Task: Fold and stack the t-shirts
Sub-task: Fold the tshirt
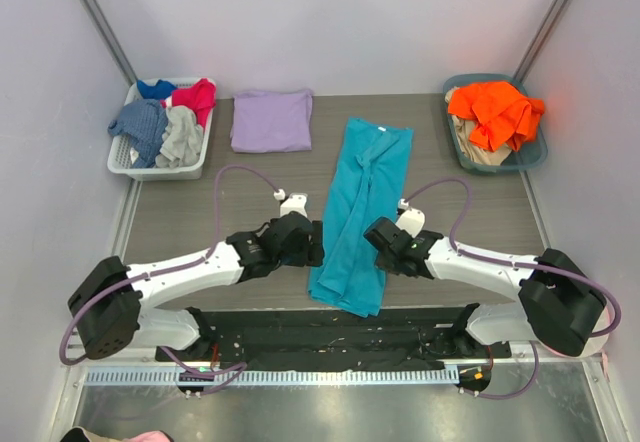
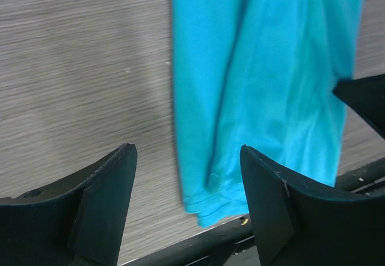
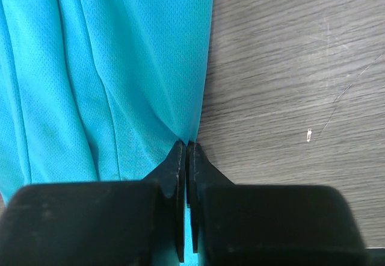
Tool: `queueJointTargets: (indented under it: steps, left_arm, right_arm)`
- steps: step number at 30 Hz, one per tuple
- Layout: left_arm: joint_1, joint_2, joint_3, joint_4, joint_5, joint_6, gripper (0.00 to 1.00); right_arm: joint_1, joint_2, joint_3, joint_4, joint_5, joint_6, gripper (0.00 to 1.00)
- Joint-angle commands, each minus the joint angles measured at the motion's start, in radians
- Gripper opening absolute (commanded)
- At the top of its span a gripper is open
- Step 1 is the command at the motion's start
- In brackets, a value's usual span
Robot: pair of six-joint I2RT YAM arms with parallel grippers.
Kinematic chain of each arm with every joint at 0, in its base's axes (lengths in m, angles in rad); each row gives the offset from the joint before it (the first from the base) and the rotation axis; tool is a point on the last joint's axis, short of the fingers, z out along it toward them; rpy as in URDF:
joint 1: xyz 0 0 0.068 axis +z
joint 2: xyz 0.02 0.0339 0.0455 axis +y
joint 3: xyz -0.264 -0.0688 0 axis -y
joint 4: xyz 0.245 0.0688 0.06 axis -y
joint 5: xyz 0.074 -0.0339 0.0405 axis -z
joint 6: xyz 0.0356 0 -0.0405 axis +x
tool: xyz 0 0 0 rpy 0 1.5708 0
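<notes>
At worktop (image 1: 180, 212) centre: teal t-shirt (image 1: 362, 202), one, folded lengthwise into a long strip. Right end effector (image 3: 186, 148) pinched shut on its right edge, about to let go of it. Left end effector (image 2: 186, 157) gaping, jaws astride the left edge near the hem, nothing gripped. Lavender t-shirt (image 1: 271, 120), folded flat, far left, apparently the stack's base.

1. The desk (image 1: 500, 212) is a grey wood-grain top. A teal t-shirt (image 1: 360, 212) lies down its middle as a long narrow strip.
2. Left of the teal t-shirt's far end, apart from it, a lavender t-shirt (image 1: 271, 120) lies folded flat.
3. Farther left of that end stands a white basket (image 1: 122, 169) of garments (image 1: 165, 122).
4. Well to the right of that end stands a blue-green bin (image 1: 538, 150) holding an orange garment (image 1: 495, 110).
</notes>
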Motion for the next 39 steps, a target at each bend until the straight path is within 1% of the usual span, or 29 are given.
queueJointTargets:
  steps: [1,2,4,5,8,9,11,14,15,18,19,23,27,33,39]
  left_arm:
    - [-0.04,0.049,0.032,0.126,0.04,-0.007,0.73]
    - [-0.044,0.055,0.032,0.132,0.043,-0.012,0.73]
    - [-0.051,0.058,0.02,0.149,0.046,-0.021,0.73]
    - [-0.051,0.055,0.015,0.153,0.037,-0.023,0.73]
    - [-0.051,0.02,-0.006,0.143,0.008,-0.029,0.74]
    - [-0.051,0.006,-0.018,0.132,-0.014,-0.032,0.75]
    - [-0.051,-0.031,-0.035,0.133,-0.02,-0.046,0.76]
    - [-0.051,-0.048,-0.054,0.172,0.021,-0.046,0.75]
    - [-0.051,-0.043,-0.06,0.207,0.059,-0.044,0.74]
    - [-0.054,0.003,-0.075,0.308,0.133,-0.035,0.73]
    - [-0.057,0.016,-0.074,0.343,0.148,-0.033,0.74]
    - [-0.065,0.092,-0.055,0.38,0.159,-0.015,0.74]
    - [-0.065,0.136,-0.058,0.388,0.149,-0.007,0.76]
    - [-0.065,0.178,-0.083,0.416,0.136,-0.02,0.79]
    - [-0.067,0.216,-0.098,0.439,0.146,-0.041,0.8]
  right_arm:
    - [-0.002,-0.009,0.01,0.02,0.005,-0.003,0.15]
    - [-0.002,-0.019,0.013,0.02,0.002,-0.009,0.34]
    - [0.0,-0.042,0.026,-0.001,0.013,-0.011,0.48]
    - [-0.002,-0.061,0.03,-0.012,0.017,-0.013,0.55]
    - [-0.002,-0.143,0.061,-0.073,0.06,-0.02,0.6]
    - [0.0,-0.186,0.081,-0.096,0.068,-0.028,0.61]
    - [0.0,-0.219,0.102,-0.121,0.091,-0.054,0.61]
    - [0.0,-0.253,0.157,-0.179,0.114,-0.063,0.61]
    - [0.0,-0.259,0.167,-0.199,0.115,-0.062,0.61]
    - [0.0,-0.298,0.181,-0.221,0.117,-0.051,0.61]
    - [-0.002,-0.337,0.181,-0.225,0.118,-0.048,0.61]
    - [0.0,-0.426,0.193,-0.255,0.146,-0.037,0.61]
    - [0.0,-0.455,0.227,-0.333,0.166,-0.037,0.61]
    - [-0.002,-0.49,0.224,-0.348,0.164,-0.034,0.65]
    - [0.0,-0.496,0.222,-0.365,0.166,-0.029,0.65]
